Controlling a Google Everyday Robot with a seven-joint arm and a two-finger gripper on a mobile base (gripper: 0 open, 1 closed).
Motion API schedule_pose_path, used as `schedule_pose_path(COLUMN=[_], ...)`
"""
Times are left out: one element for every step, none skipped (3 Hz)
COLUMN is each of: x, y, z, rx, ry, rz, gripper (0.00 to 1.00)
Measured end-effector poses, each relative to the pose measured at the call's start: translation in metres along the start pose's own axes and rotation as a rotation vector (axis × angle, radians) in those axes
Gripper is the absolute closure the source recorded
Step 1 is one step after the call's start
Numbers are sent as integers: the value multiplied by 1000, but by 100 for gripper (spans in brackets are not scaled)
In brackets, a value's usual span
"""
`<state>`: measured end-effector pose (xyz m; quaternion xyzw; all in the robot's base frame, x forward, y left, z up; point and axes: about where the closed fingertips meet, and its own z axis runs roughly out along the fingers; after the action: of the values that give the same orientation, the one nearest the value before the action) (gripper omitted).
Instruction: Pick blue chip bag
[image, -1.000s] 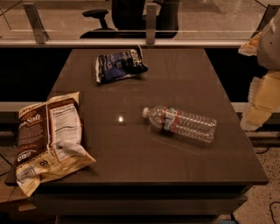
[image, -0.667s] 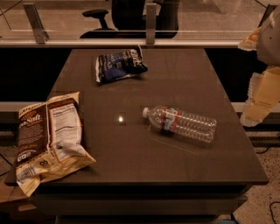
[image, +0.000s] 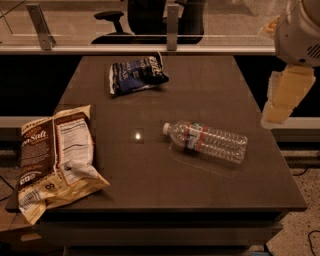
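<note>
Hanging off the table's (image: 210, 75) right edge, the gripper (image: 282, 97), spread wide, could clip the bottle (image: 207, 141) reaching for the blue chip bag (image: 136, 75).

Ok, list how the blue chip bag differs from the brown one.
Size: the blue chip bag is much smaller than the brown chip bag. Colour: the blue one is navy with white edges; the brown one brown and cream with a nutrition label. Place: the blue one lies at the table's far side, the brown one overhangs its near left corner. Both lie flat, crinkled. The gripper hangs beyond the table's right edge, touching neither.
</note>
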<state>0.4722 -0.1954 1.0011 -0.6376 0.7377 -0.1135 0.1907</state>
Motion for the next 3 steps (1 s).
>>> schedule_pose_path(x=[-14, -30, -53], y=[-21, -42, -61], z=[3, 8, 22], rx=[110, 179, 184], ry=[-35, -66, -104], rz=[-45, -87, -142], gripper=[0, 0, 0])
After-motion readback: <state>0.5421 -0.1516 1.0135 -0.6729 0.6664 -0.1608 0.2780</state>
